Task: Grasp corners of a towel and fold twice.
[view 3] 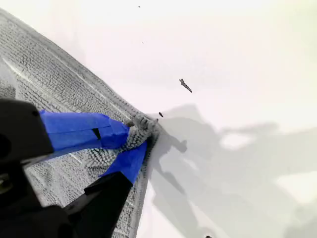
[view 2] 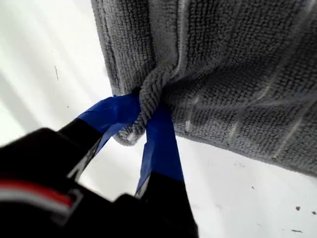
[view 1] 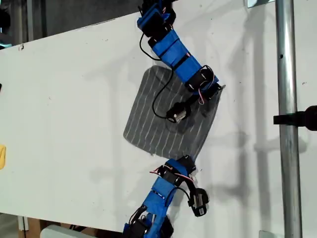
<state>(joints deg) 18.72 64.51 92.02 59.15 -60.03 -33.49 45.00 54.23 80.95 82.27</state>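
The dark grey towel (view 1: pixel 148 124) with thin white stripes lies spread on the white table (view 1: pixel 64 99). My first gripper (view 1: pixel 216 90), on the arm coming from the exterior view's top, is shut on the towel's upper right corner. In the first wrist view its blue fingers (view 2: pixel 161 144) pinch a bunched fold of the towel (view 2: pixel 237 74), and my first gripper (view 2: pixel 148 111) holds that fold slightly raised. My second gripper (view 1: pixel 190 159), on the arm from the exterior view's bottom, is shut on the lower right corner. The second wrist view shows my second gripper (view 3: pixel 141 131) clamping the tip of the flat towel (view 3: pixel 44 74).
A vertical metal pole (view 1: pixel 285 99) with a black clamp (view 1: pixel 297 119) stands at the exterior view's right. A small yellow object (view 1: pixel 2 156) sits at that view's left edge. The first arm's body and cable (view 1: pixel 158 101) hang over the towel.
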